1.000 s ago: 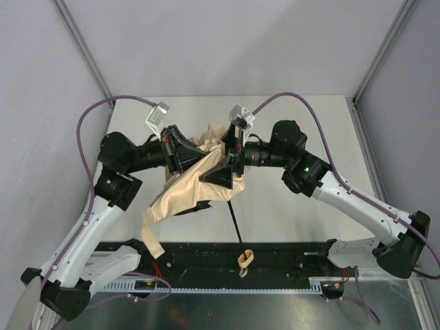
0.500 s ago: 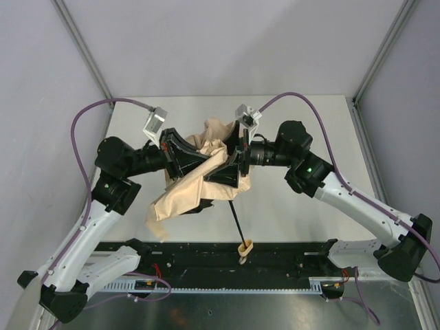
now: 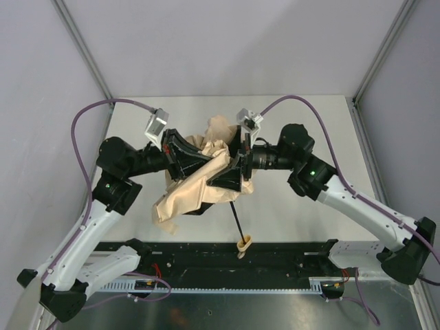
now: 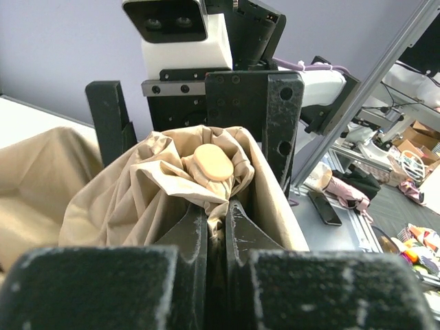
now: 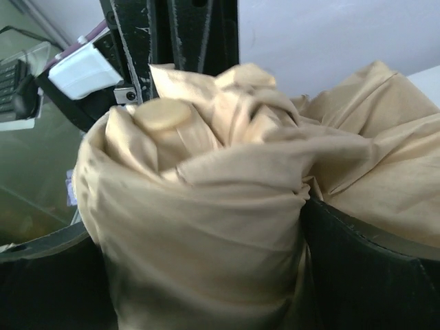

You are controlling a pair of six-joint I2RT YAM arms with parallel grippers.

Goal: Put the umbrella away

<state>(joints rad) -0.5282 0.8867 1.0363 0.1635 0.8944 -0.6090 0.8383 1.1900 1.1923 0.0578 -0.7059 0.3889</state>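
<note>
Umbrella [image 3: 196,192] sits mid-frame in the top view between both arms, with its handle [image 3: 244,241] low by the black rail [image 3: 289,265]. Left gripper [image 4: 216,213] is pinched tight on a fold of its fabric. Right gripper [image 5: 199,227] is spread wide around the bunched canopy, cloth touching both fingers

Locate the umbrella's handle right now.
In the top view, the handle sits low centre, at the end of the black shaft running down from the bunched canopy, right at the far edge of the black rail.
</note>
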